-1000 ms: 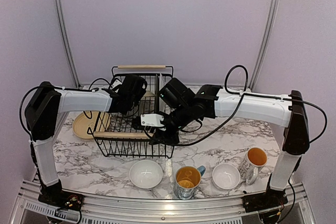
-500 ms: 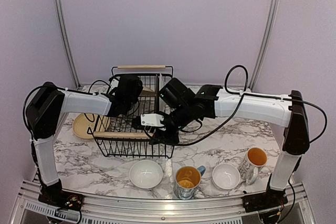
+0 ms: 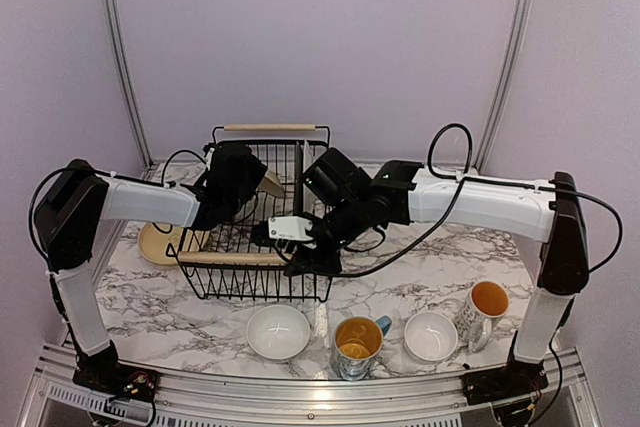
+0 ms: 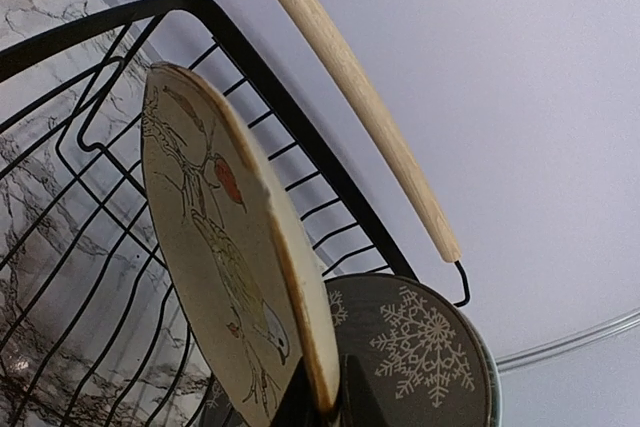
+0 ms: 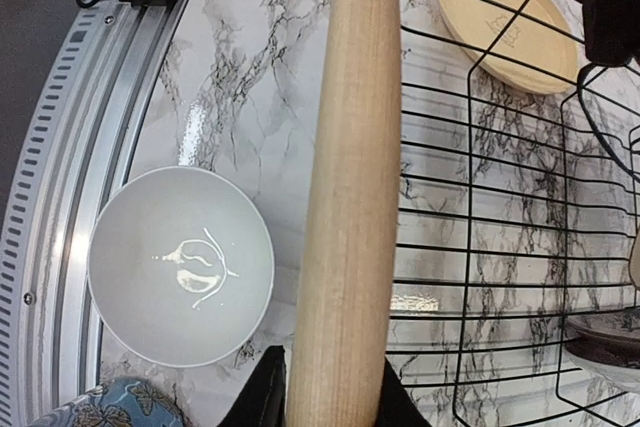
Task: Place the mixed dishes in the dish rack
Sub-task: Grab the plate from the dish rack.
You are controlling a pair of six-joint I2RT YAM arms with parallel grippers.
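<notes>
From above, the left claw [image 3: 250,187] has risen a touch since the last look. It carries the cream bird plate [image 3: 270,184] over the far half of the dish rack [image 3: 255,285]. The right claw [image 3: 302,250] hasn't budged at the rack's near side. Left wrist: we see the claw pinching that plate's rim, the plate tilted on edge, with a grey snowflake plate [image 4: 420,347] just behind. Right wrist: the claw is clamped round the near wooden handle [image 5: 345,197], a white bowl [image 5: 180,262] on the worktop [image 5: 250,67] beside it.
</notes>
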